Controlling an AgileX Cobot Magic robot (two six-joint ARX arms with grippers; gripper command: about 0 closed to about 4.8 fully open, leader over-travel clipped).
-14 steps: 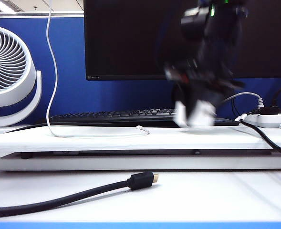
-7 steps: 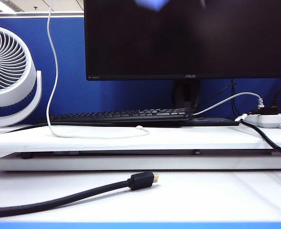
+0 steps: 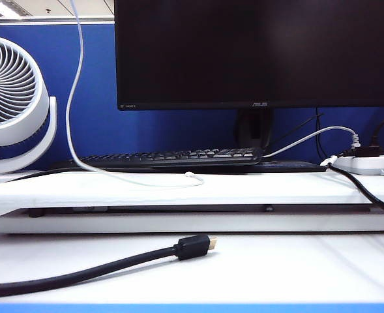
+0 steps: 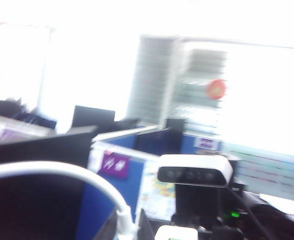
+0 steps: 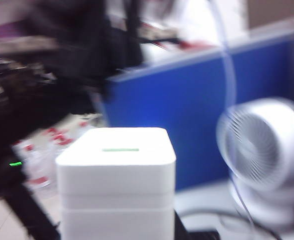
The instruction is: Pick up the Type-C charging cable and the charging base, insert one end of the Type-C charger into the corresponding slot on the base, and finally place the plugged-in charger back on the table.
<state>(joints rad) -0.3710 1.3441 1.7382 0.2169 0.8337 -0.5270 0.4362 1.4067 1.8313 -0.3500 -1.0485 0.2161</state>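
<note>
Left gripper (image 4: 129, 235): raised out of the exterior view, pinched shut on one plug of the Type-C charging cable (image 3: 74, 111); cord hanging to the table (image 3: 244, 267).
Right gripper: fingers unseen, clamping the charging base (image 5: 116, 185) aloft, slot outward, likely for mating.
</note>
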